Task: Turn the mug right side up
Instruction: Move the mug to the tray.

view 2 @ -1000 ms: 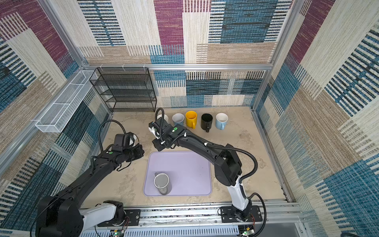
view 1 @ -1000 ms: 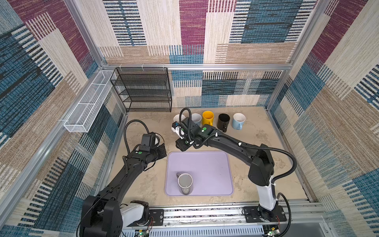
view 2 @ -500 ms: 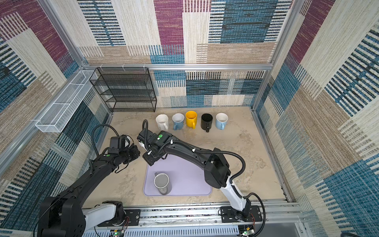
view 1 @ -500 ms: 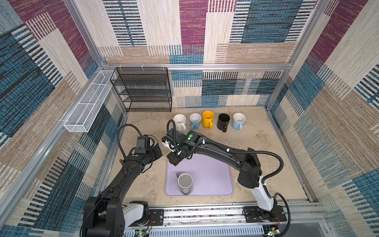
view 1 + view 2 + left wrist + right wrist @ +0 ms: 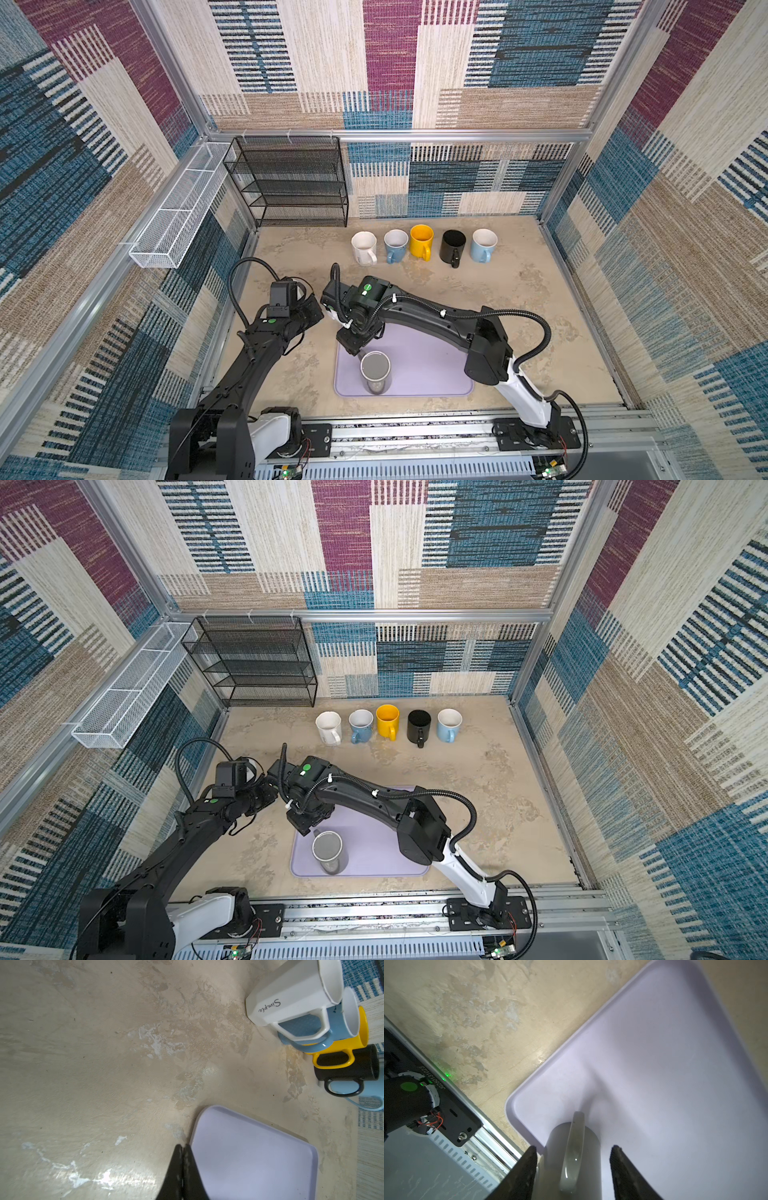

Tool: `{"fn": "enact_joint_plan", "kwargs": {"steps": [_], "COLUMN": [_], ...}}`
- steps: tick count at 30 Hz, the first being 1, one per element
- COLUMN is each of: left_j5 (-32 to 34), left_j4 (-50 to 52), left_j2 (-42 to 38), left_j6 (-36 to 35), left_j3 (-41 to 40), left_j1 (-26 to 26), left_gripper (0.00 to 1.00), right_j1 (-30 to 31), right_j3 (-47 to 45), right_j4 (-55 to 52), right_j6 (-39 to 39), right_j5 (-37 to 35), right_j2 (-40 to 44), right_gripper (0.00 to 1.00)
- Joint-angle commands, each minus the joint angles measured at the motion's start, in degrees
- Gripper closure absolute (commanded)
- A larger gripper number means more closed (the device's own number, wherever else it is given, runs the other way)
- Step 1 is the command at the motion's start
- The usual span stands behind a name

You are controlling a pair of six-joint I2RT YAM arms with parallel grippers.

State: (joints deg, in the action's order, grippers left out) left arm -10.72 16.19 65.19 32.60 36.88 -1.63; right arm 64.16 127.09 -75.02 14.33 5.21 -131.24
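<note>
A grey mug [image 5: 375, 371] [image 5: 327, 850] stands at the front left of the lavender tray [image 5: 428, 370] with a flat grey face up, which reads as its base. My right gripper [image 5: 356, 344] [image 5: 574, 1148] is open just behind it. In the right wrist view the mug [image 5: 591, 1157] sits between the fingers with its handle facing the camera. One finger is close to its side and the other stands apart. My left gripper [image 5: 316, 312] [image 5: 182, 1148] is shut and empty, over the table beside the tray's [image 5: 249, 1157] back left corner.
Several upright mugs stand in a row near the back wall: white [image 5: 364, 247], blue [image 5: 395, 245], yellow [image 5: 421, 241], black [image 5: 453, 246], light blue [image 5: 483, 244]. A black wire rack [image 5: 291, 183] is at the back left and a white mesh basket [image 5: 178, 208] hangs on the left wall.
My right arm has left the white mug in the back row and swung forward to the grey mug on the tray. My left arm has drawn back a little.
</note>
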Motion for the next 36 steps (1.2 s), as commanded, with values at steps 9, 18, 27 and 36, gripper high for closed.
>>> {"fn": "enact_joint_plan", "kwargs": {"steps": [9,18,27,36], "left_j5": [-1.7,-2.4,-2.6,-2.5], "left_j4": [-1.6,-2.1,-1.7,-1.2], "left_j2": [-0.7,-0.7,-0.9,-0.9], "left_j6": [0.0,0.2,-0.1,-0.1], "left_j3": [-0.4,-0.6,-0.4,0.3], "left_j1": [0.7,0.7,0.7,0.7], "left_gripper": [0.94,0.94,0.94,0.94], "right_j1": [1.0,1.0,0.9,0.8], "right_j3": [-2.7,-4.8,-7.9,-9.7], "right_j4": [-1.7,-1.8,-1.8,-1.7], "right_j6": [2.5,2.3,0.3,-5.0], "right_j5": [3.0,3.6,1.5,-6.3], "right_j2": [-0.7,-0.6,0.0,1.0], "right_gripper": [0.48,0.6,0.8,0.82]}}
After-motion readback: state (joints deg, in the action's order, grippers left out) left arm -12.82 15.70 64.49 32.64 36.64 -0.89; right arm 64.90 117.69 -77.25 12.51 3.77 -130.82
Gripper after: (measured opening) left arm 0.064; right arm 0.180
